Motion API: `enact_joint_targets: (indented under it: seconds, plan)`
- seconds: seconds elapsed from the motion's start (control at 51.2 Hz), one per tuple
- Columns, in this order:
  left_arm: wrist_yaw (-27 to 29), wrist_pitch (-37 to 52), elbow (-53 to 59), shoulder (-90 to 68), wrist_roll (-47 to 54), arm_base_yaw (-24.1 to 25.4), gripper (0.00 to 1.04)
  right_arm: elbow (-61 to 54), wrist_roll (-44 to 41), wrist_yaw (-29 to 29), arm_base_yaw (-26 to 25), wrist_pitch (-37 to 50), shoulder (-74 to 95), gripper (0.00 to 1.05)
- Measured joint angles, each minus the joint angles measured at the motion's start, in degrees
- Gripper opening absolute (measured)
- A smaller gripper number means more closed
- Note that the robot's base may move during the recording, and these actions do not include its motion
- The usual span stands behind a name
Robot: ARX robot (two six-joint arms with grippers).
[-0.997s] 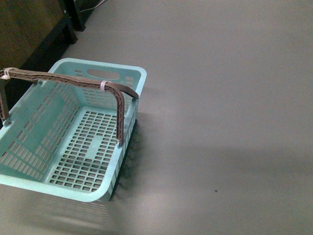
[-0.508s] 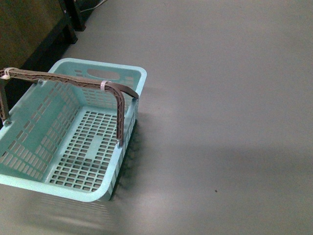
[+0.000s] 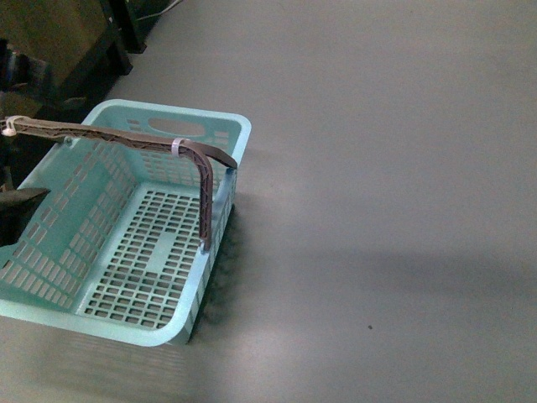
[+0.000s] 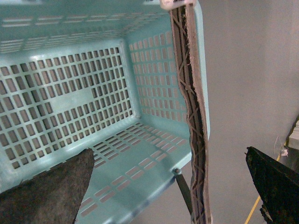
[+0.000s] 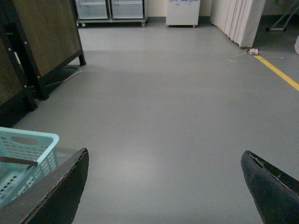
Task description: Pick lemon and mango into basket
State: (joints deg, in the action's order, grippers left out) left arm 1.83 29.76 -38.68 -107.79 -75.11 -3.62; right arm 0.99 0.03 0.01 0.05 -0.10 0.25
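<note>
The light teal basket [image 3: 159,252] stands empty on the grey floor at the left, with its brown-grey handle [image 3: 126,138] raised across it. No lemon or mango shows in any view. My left gripper [image 4: 168,150] is open and empty; it hangs over the basket's end, straddling the handle [image 4: 192,116], with the slotted bottom [image 4: 65,102] below. A dark part of it shows at the left edge of the front view [image 3: 17,214]. My right gripper [image 5: 164,151] is open and empty above bare floor, to the right of the basket's corner [image 5: 23,140].
A dark wooden cabinet on black legs [image 5: 42,42] stands behind the basket at the left. Glass-door units [image 5: 110,9], a white curtain [image 5: 238,18], a yellow floor line [image 5: 280,72] and a loose cable [image 5: 247,53] are far off.
A dark part of my left arm has come into the front view at the left edge, over the basket's left side. The basket has not moved.
</note>
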Motion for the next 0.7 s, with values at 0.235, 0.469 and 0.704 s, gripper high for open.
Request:
enact_joint_targets:
  seconds: [0.235, 0.469, 0.704]
  plan:
    - [1.7, -1.6, -13.3, -11.4, -2.4, -1.6, 0.98, 0.0, 0.0, 0.0, 0.0, 0.0, 0.0, 0.96]
    - [2.5, -3.4, -21.0, -17.2, -3.1, -2.8, 0.92, 0.0, 0.0, 0.0, 0.0, 0.0, 0.0, 0.96]
    - [2.6, -4.9, -24.2, -20.6, -4.1, -3.3, 0.53, 0.0, 0.0, 0.0, 0.0, 0.0, 0.0, 0.96]
